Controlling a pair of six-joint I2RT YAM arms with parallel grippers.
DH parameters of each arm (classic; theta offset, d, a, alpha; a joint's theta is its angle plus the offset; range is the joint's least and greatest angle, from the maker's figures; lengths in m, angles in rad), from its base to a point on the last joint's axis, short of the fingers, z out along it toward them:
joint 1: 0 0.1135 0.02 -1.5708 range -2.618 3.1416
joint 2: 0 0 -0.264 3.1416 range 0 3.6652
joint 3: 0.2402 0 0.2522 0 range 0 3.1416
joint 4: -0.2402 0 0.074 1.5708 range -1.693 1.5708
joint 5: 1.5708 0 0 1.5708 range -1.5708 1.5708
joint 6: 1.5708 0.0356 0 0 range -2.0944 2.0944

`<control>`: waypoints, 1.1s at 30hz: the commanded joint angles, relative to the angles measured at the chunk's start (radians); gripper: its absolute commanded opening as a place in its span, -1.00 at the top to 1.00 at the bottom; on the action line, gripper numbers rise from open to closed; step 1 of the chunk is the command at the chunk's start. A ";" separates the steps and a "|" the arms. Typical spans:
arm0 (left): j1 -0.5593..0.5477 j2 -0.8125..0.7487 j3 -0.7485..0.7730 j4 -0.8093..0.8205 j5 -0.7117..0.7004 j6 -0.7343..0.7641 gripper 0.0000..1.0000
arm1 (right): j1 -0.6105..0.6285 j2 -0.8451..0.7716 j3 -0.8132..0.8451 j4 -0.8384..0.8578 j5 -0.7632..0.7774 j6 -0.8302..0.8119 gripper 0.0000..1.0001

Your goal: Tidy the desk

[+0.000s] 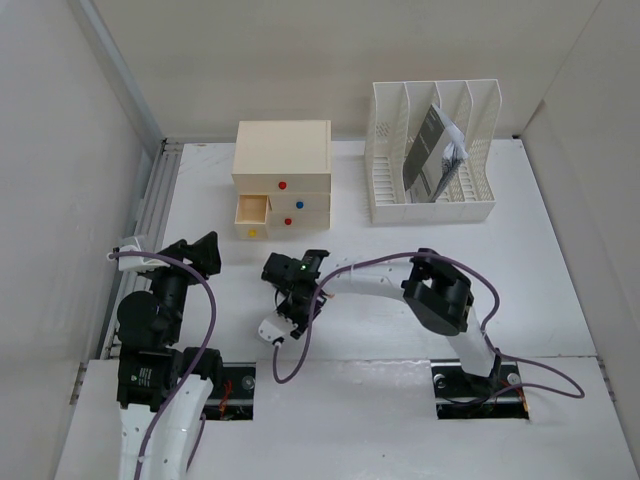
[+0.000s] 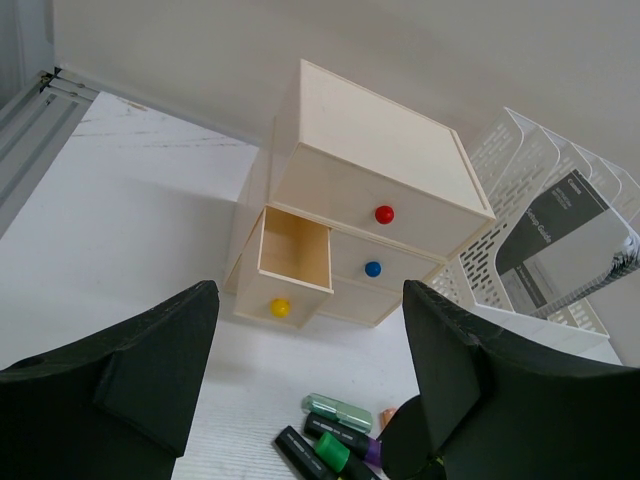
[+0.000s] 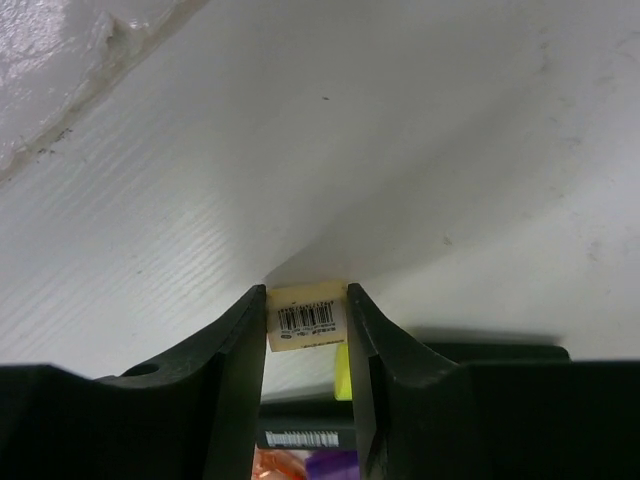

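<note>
Right arm (image 1: 440, 295) bent leftward near the front edge, right gripper (image 3: 307, 300) pinching a barcoded block (image 3: 307, 318), left gripper (image 2: 310, 295) spread, desk (image 1: 500, 260) matte white.

The desk (image 1: 520, 260) is white, the drawer box (image 1: 282, 150) beige.

A barcode label (image 3: 306, 316) sits on a small cream item (image 3: 322, 343), its digits too small to read. White lettering on the dark booklet (image 2: 560, 225), far right, is unreadable too.

Drawer box (image 1: 282, 150), file rack (image 1: 484, 150), white desk (image 1: 545, 270)
</note>
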 commanded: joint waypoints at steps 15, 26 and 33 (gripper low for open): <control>-0.005 -0.025 -0.004 0.050 -0.017 0.000 -0.43 | 0.011 -0.145 0.249 0.518 0.438 0.422 0.59; -0.005 -0.025 -0.004 0.041 -0.026 0.000 -0.43 | -0.033 -0.041 0.321 0.684 0.578 0.381 0.59; -0.005 -0.044 0.014 0.004 -0.135 -0.032 -0.43 | -0.090 0.001 0.384 0.706 0.588 0.413 0.59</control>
